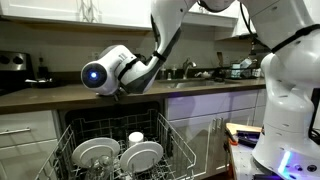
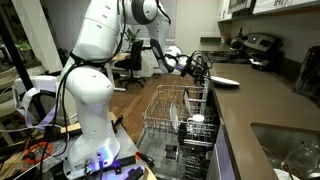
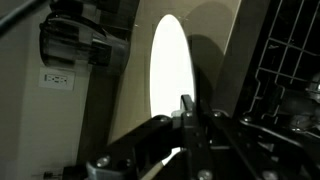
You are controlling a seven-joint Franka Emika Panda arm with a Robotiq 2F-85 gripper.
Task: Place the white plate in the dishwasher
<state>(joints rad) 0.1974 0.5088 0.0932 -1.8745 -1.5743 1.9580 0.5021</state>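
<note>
My hand (image 3: 187, 104) is clenched on the rim of the white plate (image 3: 170, 70); I see the plate lying level at the table (image 2: 255, 108) edge, above the dishwasher (image 2: 160, 112) and its pulled-out rack.

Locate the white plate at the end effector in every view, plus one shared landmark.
In an exterior view: white plate right of centre, at the counter edge beside the end effector.
In an exterior view: not discernible; the wrist above the dish rack seems to hide it.
Wrist view: tall bright oval at centre, end effector shut on its lower rim.
Shared landmark: the dish rack, in all three.
</note>
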